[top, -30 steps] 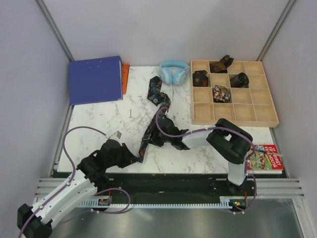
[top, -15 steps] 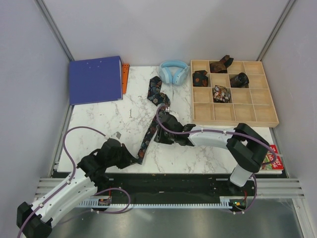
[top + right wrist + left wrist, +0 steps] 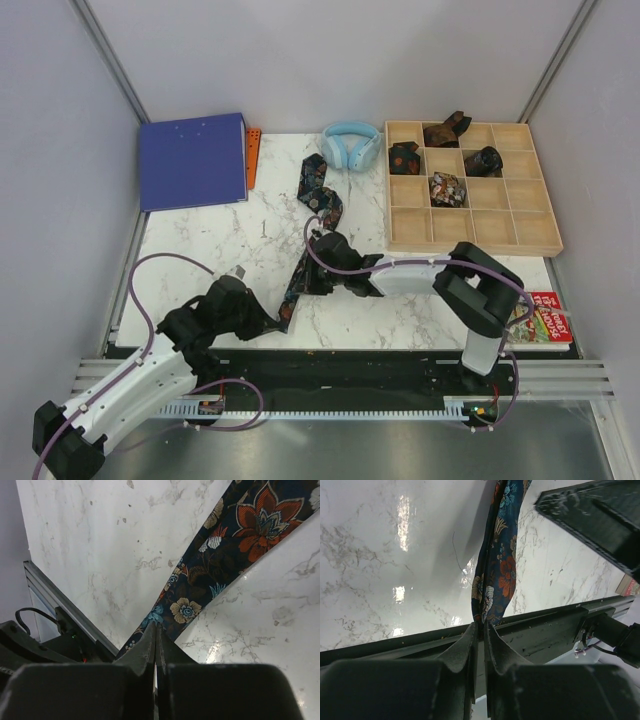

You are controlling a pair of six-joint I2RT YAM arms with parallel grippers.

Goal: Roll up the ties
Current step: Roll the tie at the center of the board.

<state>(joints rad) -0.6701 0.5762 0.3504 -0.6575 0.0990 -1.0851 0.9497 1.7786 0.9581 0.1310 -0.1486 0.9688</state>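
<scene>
A long dark floral tie runs from near the headphones down toward the table's front edge. My left gripper is shut on its narrow near end; the left wrist view shows the tie leading away from the pinched fingertips. My right gripper is shut on the tie's middle stretch, its fingertips nipping the edge of the fabric. Rolled ties sit in the wooden tray's cells.
The wooden compartment tray stands at the back right. Light-blue headphones lie at the back centre, a blue binder at the back left. A red book lies by the right arm's base.
My right gripper has stayed near the same stretch of the tie, and its jaws have gone from open to shut on the fabric. The left gripper keeps its hold and has barely moved.
</scene>
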